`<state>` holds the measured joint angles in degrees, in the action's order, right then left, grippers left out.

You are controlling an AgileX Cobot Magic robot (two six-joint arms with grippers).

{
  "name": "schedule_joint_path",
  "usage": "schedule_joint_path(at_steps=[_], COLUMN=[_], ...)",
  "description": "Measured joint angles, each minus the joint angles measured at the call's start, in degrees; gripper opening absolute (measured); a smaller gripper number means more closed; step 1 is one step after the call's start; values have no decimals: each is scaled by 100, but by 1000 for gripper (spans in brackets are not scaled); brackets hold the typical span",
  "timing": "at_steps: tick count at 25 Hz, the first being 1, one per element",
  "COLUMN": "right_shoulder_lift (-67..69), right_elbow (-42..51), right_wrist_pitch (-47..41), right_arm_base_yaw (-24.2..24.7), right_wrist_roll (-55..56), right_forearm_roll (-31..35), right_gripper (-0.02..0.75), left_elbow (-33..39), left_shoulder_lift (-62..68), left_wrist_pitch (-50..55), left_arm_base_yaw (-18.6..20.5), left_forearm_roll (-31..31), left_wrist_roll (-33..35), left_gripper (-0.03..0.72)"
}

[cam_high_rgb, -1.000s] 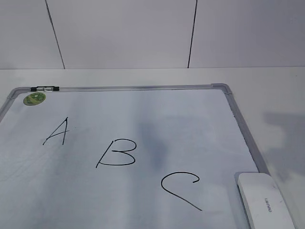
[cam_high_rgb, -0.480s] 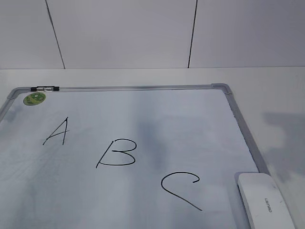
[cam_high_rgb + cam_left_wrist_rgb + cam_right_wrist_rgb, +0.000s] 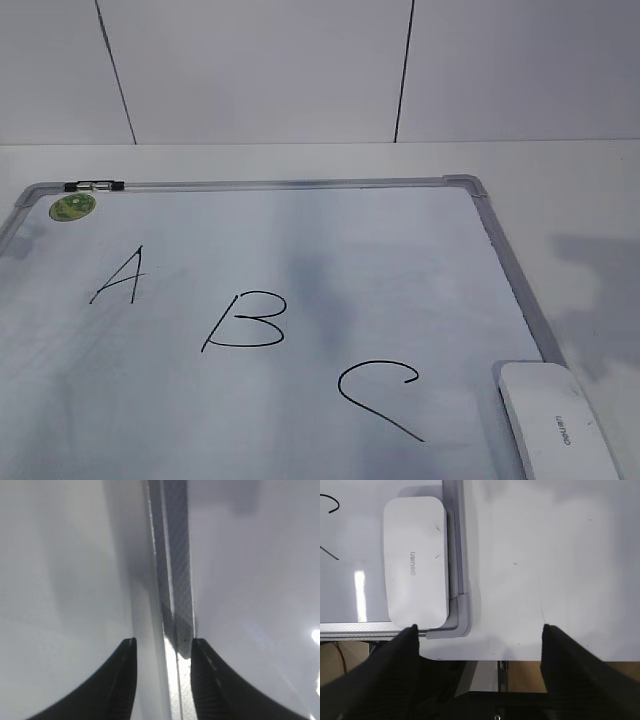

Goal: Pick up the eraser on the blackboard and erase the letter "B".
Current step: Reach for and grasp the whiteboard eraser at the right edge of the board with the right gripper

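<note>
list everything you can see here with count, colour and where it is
blackboard: 1, white surface with grey metal frame, lying flat on the table
letter "A": 1, black, left part of the board
letter "B": 1, black, middle of the board
letter "C": 1, black, right of the B, nearer the camera
eraser: 1, white with grey lettering, on the board in its near right corner
round sticker: 1, green, far left corner of the board
clip: 1, black and silver, on the far frame edge
table: 1, white, under the board
left hand: 1, black, open, over the board's frame
right hand: 1, black, open, above the table beside the eraser
</note>
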<state>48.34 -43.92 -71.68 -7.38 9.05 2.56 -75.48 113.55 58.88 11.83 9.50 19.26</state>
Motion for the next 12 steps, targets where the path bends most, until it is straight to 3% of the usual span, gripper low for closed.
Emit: schedule_joint_path(at_steps=[12], right_shoulder_lift=[0], right_elbow=[0], right_wrist_pitch=[0], right_arm_base_yaw=[0], right_wrist_roll=[22], right_forearm_roll=[38], right_gripper=[566], left_elbow=[0], left_shoulder_lift=[85], left_wrist_pitch=[-46], left_arm_base_yaw=[0], left_forearm_roll=[65], left_wrist_roll=[35], left_gripper=[274])
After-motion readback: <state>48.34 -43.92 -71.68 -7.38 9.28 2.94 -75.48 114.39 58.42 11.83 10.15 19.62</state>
